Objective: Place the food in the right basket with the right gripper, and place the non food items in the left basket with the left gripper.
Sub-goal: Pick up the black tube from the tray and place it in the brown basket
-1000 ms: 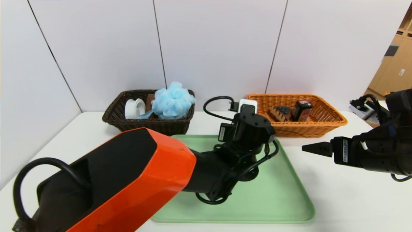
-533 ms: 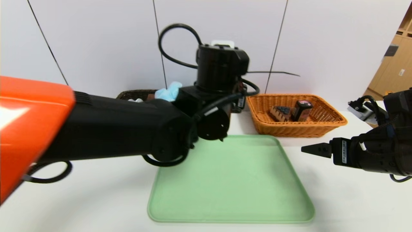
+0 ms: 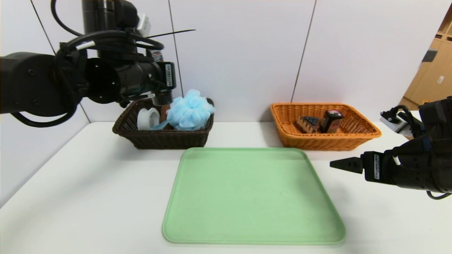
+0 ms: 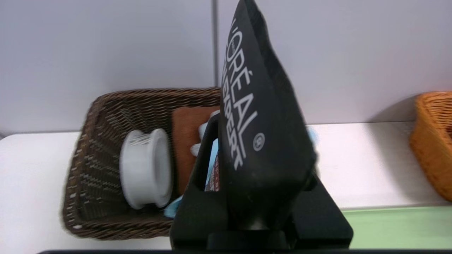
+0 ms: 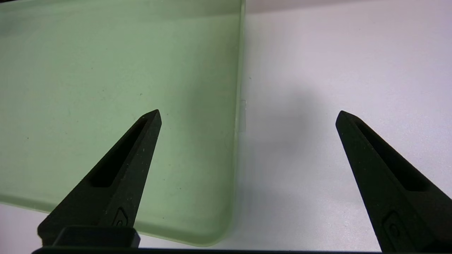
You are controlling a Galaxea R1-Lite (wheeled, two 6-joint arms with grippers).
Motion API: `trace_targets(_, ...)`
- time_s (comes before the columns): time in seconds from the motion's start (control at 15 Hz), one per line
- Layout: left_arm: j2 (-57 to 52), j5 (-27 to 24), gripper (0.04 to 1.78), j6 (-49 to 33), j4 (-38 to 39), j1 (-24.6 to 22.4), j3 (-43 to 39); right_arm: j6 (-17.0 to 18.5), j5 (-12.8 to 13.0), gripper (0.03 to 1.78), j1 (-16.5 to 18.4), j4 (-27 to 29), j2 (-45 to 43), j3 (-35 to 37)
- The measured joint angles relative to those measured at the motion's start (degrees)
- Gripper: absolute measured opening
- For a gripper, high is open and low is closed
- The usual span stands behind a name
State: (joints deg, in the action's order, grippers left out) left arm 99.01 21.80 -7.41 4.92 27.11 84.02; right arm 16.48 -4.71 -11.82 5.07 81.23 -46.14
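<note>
last non-food item above the left basket
my left claw (image 4: 259,197) pinches the black tube (image 4: 261,123) over the dark basket (image 3: 159,137); next i should lower and release. right claw (image 5: 247,176) spread, idle

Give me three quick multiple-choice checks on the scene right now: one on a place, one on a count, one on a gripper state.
1. Where is the black tube?
A. On the green tray
B. In the left gripper, above the brown basket
C. In the orange basket

2. How many things lie in the orange basket?
A. Two
B. Four
C. None

3. How stands the right gripper?
A. Shut on the cake
B. Shut, holding nothing
C. Open, holding nothing

Answers:
1. B: the left wrist view shows the left gripper clamped on the tube, with the brown basket beneath.
2. A: only the cake wedge and the small carton sit inside.
3. C: its fingers are spread wide over the green tray edge and the table.
</note>
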Motion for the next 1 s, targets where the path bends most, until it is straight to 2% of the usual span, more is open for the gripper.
trace_targets(0.47, 2.3, -6.0, 0.37, -4.1, -0.7, -12.6, -0.3, 0.4, 0.3, 1.71, 0.0, 0.0, -0.3, 0.1)
trace_targets(0.6, 4.5, -6.6, 0.37, -4.8, 0.1, -14.2, -0.3, 0.0, 0.2, 1.71, 0.0, 0.0, -0.2, 0.2)
trace_targets(0.8, 8.4, -7.0, 0.37, -7.0, 5.4, -14.8, -0.2, 0.2, 0.2, 1.71, -0.2, 0.0, -0.2, 0.0)
trace_targets(1.0, 11.2, -7.0, 0.37, -7.2, 6.1, -14.8, 0.2, 0.1, 0.2, 1.71, -0.2, 0.0, -0.2, 0.0)
